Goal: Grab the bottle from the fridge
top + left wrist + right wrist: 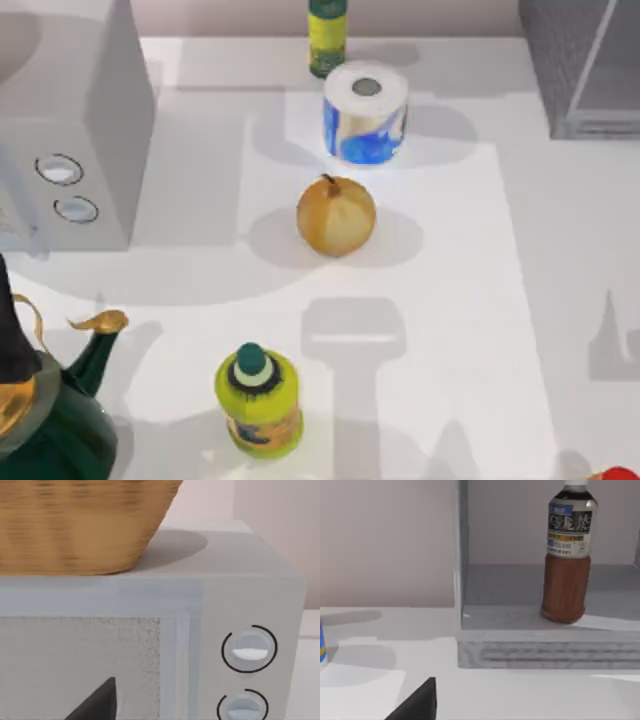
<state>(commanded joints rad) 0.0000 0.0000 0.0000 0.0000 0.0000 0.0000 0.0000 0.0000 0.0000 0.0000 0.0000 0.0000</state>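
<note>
The bottle (568, 555) stands upright inside the open fridge (530, 645), long axis vertical, white cap up, on its floor near the front edge. The fridge sits at the counter's (450, 300) far right corner. Whether either tool is apart or together cannot be told.

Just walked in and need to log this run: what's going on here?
A pair of AgileX arms is after the bottle, a brown one with a white cap that stands upright inside the open fridge at the table's far right corner. The right wrist view faces it from in front of the fridge, and nothing grips the bottle yet. The left wrist view faces the white box with two dials, which has a woven basket on top.
</note>
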